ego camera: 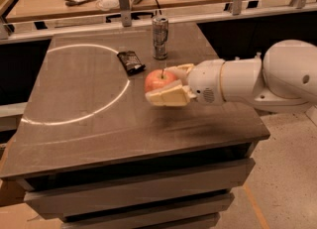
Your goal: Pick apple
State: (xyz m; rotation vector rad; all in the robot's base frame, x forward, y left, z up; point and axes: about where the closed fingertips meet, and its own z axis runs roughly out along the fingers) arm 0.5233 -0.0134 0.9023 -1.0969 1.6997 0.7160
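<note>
Camera view: gripper [161, 84] above the table [89, 129], fingers [167, 96] clenched around the half-hidden apple [158, 78].

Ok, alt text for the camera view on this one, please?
A white robot arm extends from the right, its hand closed around a red-orange apple over a dark table. Behind it are an upright metal can and a flat dark packet.
</note>
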